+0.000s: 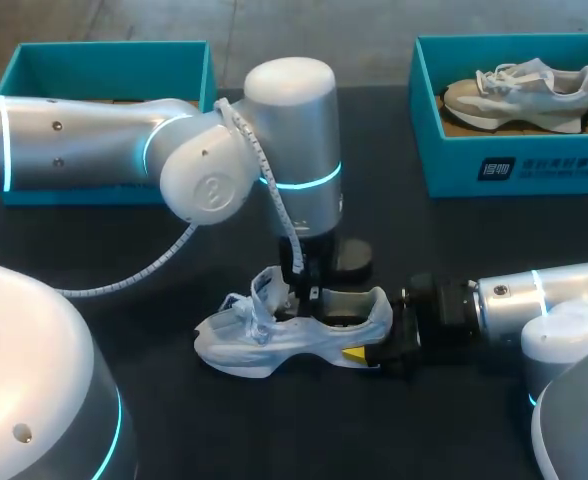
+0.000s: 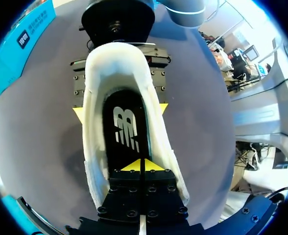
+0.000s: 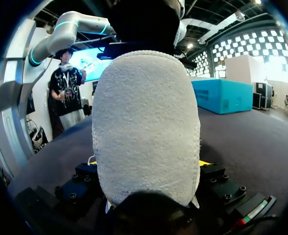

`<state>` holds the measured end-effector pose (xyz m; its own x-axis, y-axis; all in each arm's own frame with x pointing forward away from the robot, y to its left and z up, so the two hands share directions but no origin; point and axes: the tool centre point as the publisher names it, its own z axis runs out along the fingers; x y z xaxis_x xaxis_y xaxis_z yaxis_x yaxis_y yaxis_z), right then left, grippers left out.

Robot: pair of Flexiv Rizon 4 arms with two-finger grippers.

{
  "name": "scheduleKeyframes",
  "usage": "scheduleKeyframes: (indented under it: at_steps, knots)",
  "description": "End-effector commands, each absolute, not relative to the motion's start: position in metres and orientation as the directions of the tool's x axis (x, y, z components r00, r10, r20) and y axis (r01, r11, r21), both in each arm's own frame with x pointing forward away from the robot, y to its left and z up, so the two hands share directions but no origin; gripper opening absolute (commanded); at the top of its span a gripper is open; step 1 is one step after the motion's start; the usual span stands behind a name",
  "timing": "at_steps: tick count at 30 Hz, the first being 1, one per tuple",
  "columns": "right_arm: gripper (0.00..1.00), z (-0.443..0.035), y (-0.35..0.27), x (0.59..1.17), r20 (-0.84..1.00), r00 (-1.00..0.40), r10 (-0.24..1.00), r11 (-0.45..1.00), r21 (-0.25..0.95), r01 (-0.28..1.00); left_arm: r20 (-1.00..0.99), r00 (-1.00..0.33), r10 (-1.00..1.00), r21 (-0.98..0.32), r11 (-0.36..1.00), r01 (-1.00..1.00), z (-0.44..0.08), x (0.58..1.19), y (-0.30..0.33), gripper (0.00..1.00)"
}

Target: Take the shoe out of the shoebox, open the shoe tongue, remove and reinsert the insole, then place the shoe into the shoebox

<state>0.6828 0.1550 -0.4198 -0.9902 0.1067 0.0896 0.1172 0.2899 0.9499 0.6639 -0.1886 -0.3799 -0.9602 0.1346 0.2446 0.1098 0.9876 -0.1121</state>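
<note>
A white shoe [image 1: 274,340] lies on its sole in the middle of the black table, toe to the left. My left gripper [image 1: 309,295] comes down from above into the shoe's mouth. In the left wrist view its yellow tips [image 2: 143,165] are shut together right at the black insole [image 2: 124,129], which lies flat inside the shoe [image 2: 96,147]; whether they pinch its edge does not show. My right gripper [image 1: 369,330] comes in low from the right, shut on the heel. Its yellow fingertips [image 2: 162,107] press both sides, and the heel [image 3: 146,127] fills the space between its fingers.
A teal shoebox [image 1: 514,165] at the back right holds a grey shoe [image 1: 519,95]. A second teal box [image 1: 109,60] stands at the back left, partly hidden by my left arm. Bare black table lies in front of the white shoe.
</note>
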Motion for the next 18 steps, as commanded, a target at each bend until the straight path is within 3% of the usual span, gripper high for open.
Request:
scheduleKeyframes:
  at_steps: [1, 18]
  knots:
    - [0.0, -0.419, 0.156, 0.682, 0.091, -0.99, 0.108, 0.295, 0.948, 0.119, 0.258, -0.956, 0.138, -0.113, 0.987, 0.112, -0.382, 0.66, -0.186, 0.0]
    - [0.0, -0.419, 0.156, 0.682, 0.091, -0.99, 0.108, 0.295, 0.948, 0.119, 0.291, -0.95, 0.108, -0.108, 0.991, 0.08, -0.397, 0.644, -0.177, 0.0]
